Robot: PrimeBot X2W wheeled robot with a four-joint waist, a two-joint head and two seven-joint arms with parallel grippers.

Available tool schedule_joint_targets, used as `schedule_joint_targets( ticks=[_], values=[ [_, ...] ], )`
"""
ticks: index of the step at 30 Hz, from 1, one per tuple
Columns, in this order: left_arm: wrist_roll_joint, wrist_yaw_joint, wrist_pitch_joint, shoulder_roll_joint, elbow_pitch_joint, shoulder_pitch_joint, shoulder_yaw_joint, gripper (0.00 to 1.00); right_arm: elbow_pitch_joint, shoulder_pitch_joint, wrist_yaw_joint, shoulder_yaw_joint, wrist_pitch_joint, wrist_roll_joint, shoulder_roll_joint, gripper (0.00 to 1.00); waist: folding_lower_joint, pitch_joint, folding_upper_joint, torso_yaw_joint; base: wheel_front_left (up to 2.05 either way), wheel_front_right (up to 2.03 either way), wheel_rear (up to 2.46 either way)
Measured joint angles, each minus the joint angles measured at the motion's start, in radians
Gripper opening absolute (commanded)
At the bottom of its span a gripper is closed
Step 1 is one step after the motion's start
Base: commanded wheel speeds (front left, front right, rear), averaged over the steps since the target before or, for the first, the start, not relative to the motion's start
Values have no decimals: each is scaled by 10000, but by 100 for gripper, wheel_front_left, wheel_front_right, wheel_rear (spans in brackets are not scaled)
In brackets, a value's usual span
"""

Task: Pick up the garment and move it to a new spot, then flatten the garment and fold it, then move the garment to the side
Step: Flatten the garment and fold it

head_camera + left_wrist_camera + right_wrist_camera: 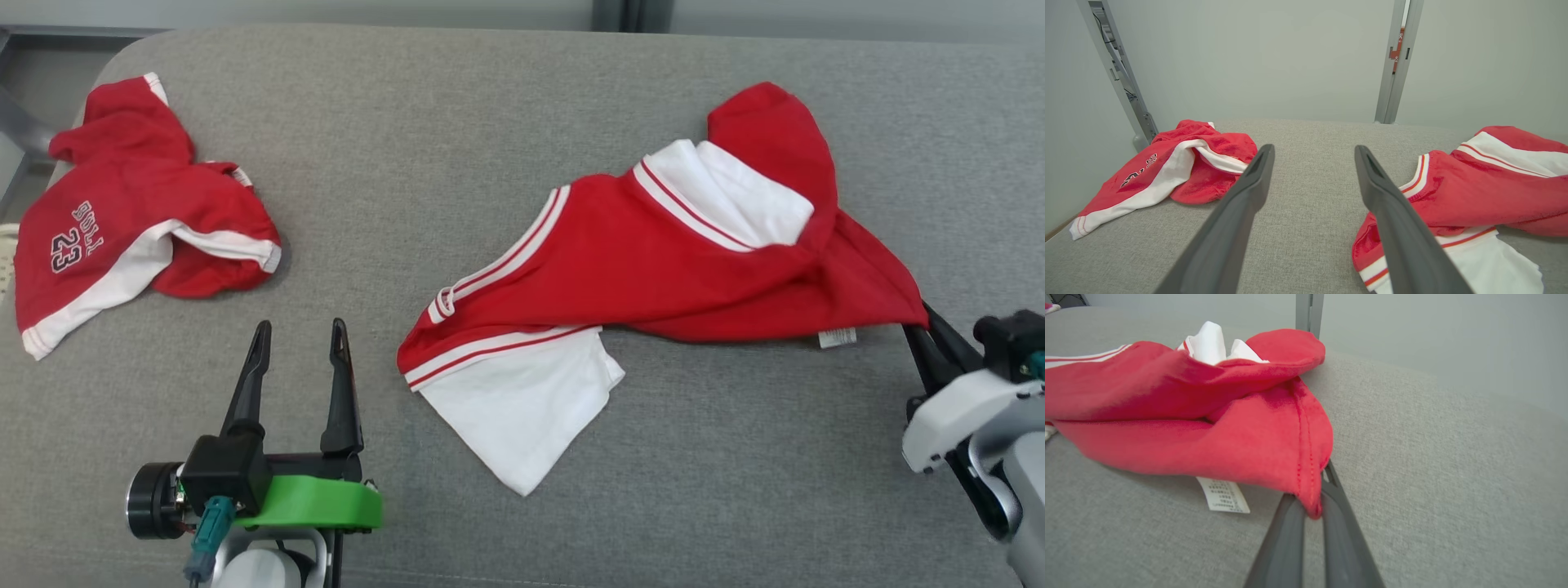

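Observation:
The garment (653, 261), a red top with white panels and striped trim, lies crumpled across the middle and right of the grey padded table (490, 98). My right gripper (921, 325) is shut on its red right-hand corner. In the right wrist view the two fingers (1290, 539) pinch the stitched hem of the garment (1188, 416), and a white care label (1222, 494) hangs beside them. My left gripper (300, 328) stands open over bare table, left of the garment's white sleeve, holding nothing. The left wrist view has that gripper (1314, 150) just left of the garment (1486, 192).
A second red jersey (122, 220) printed with 23 lies bunched at the table's far left edge, also in the left wrist view (1180, 163). Metal frame posts (1392, 61) rise behind the table against a pale wall. Bare grey surface separates the two garments.

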Motion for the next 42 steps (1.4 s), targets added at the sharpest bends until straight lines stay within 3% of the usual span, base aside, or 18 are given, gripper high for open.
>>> schedule_joint_targets(
  ticks=[11, 12, 14, 24, 28, 42],
  values=[
    [117, -244, -2, -2, 58, 288, 343, 100, -713, 2690, 0, -1964, 2, -38, 159, 0, 0, -691, 0, -931, 0, 0, 0],
    [142, -247, -2, 0, 56, 313, 357, 100, -763, 2837, 0, -2010, 2, -96, 276, 15, 0, -735, 0, -999, 0, 0, 0],
    [146, -253, -2, -2, 59, 360, 378, 100, -913, 2962, 0, -2046, 13, -201, 437, 100, 0, -810, 0, -1113, 0, 0, 0],
    [247, -341, -2, -2, 96, 371, 355, 100, -2487, 2892, -2, -2688, 305, -826, 341, 100, 0, -1028, 0, -1316, 0, 0, 0],
    [247, -345, -2, 0, 81, 371, 345, 100, -3179, 2826, 0, -2558, 681, -796, 635, 100, 0, -1010, 0, -1238, 0, 0, 0],
    [205, -288, -2, 0, 48, 218, 123, 100, -2426, 2948, 0, -2144, 826, -291, 1774, 100, 0, -628, 0, -763, 0, 0, 0]
  ],
)
